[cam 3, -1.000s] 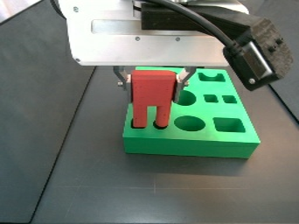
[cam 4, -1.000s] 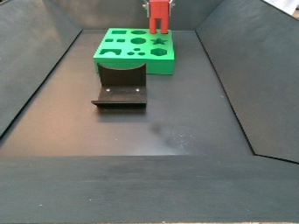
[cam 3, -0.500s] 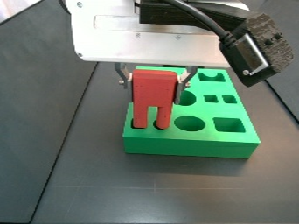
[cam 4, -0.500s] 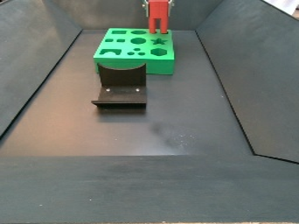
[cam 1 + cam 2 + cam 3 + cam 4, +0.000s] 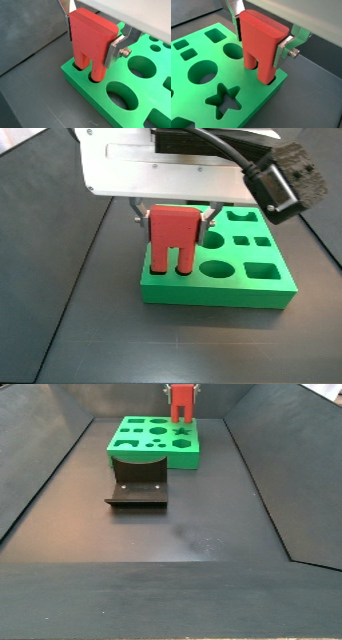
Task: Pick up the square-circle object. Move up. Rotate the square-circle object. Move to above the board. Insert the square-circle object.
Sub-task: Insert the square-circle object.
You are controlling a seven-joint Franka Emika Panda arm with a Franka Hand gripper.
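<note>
1. Nearest the side camera lay the bare dark worktop point(image 5: 187, 554), and on it stood a dark grey curved holder point(image 5: 138, 488), just in front of the board and playing no part in this step.
2. Beyond it sat the large bright green rectangular board point(image 5: 134, 452) with its many shaped holes: star, circles and squares showed plainly in the second wrist view.
3. At the board's corner my hand point(image 5: 264, 37) pinched the small red plastic square-circle object point(image 5: 261, 42) by its blocky top, silver fingers point(image 5: 295, 42) pressed against both flanks, the piece upright.
4. Its two short legs stood just over holes at the board's corner, the notch above the green strip between them point(image 5: 91, 70).
5. I judged this the insertion step, with the legs not yet in; the next move called for a straight push down, then spreading the fingers.
6. How far above the holes the legs stood I could not tell, though their tips showed. The side views cut off the arm above, and in the wrist views my far finger was partly hidden behind the block.
</note>
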